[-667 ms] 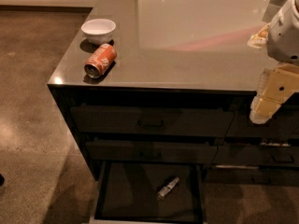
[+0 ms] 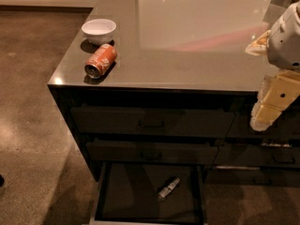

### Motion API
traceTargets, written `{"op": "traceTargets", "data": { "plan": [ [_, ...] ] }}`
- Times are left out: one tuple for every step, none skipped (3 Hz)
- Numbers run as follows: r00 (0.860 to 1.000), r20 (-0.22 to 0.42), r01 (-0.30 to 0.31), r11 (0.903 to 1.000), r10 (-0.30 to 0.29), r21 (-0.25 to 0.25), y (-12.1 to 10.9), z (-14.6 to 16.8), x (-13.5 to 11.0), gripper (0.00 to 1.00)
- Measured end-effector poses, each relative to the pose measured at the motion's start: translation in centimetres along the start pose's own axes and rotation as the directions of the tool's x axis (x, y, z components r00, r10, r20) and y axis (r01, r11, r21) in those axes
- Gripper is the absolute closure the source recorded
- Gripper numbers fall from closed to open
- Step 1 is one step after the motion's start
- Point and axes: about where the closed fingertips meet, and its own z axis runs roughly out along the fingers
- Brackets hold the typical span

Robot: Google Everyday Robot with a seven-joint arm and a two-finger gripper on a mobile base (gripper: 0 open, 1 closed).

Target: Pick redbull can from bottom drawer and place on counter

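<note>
Polished brown floor point(image 2: 28, 102) surrounds a dark cabinet topped by a glossy grey-taupe bench point(image 2: 197, 64), seen in the single camera view. On the bench sit a white ceramic bowl point(image 2: 99, 29) and, just beside it, a fat orange soda can point(image 2: 100, 61) tipped on its side. Below two closed dark handled drawers point(image 2: 152, 121), the wide, shallow, dark bottom drawer point(image 2: 126, 196) stands open. The slim silvery redbull can point(image 2: 168, 188) lies on the drawer floor, its long axis running diagonally from near-left to far-right. The robot's pale cream end effector point(image 2: 275, 102) hangs at the frame's right edge, well above the bench's top. It is fully open, and nothing shows in its hold. The can lies well apart, down and to its left, so the coming reach likely drops low and leftward.
</note>
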Motion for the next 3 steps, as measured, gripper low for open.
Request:
{"op": "traceTargets", "data": {
  "plan": [
    [0.999,0.034,0.023,0.9969,-0.020,-0.076,0.7,4.6,-0.9,0.00],
    [0.995,0.095,0.015,0.9833,0.002,-0.181,3.2,13.2,-2.3,0.00],
    [0.984,0.170,-0.005,0.9566,0.057,-0.291,7.9,22.3,-3.2,0.00]
  ]
}}
